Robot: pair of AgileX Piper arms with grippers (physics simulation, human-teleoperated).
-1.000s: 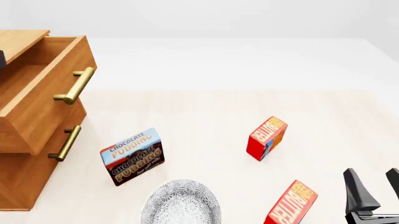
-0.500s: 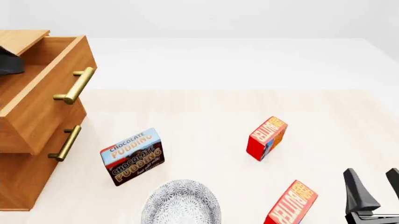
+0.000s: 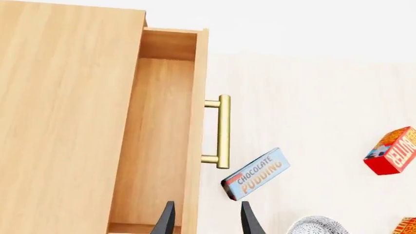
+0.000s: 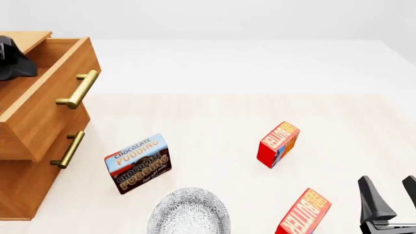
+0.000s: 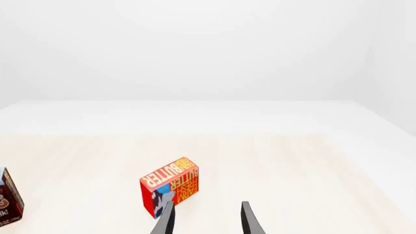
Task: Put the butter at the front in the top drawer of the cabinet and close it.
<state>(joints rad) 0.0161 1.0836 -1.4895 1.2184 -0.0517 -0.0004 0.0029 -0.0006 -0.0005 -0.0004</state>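
Cabinet (image 4: 29, 161): warm-brown wood, far left of the table (image 4: 215, 122), brass bar handles. Top drawer (image 4: 55, 92): pulled out toward the right, interior bare wood in the left wrist view; lower drawer front (image 4: 46, 168) flush, with matching handle.

Butter (image 4: 305, 213): red carton with orange-yellow lettered face, standing tilted at the near edge, right of centre, partly cut off by the frame edge. Second butter carton (image 4: 279, 144): same make, upright, farther off and slightly left of the first, well apart from it.

Chocolate Pudding box (image 4: 138, 163): brown and blue, standing on the table right of the cabinet, near the lower handle. Patterned grey bowl (image 4: 188, 214): near edge, between the pudding box and the butter.

Left gripper (image 3: 206, 219): above the open drawer's front panel, fingers parted, holding nothing. Right gripper (image 4: 390, 202): near right corner, just right of the butter, not touching it, fingers spread apart and empty.
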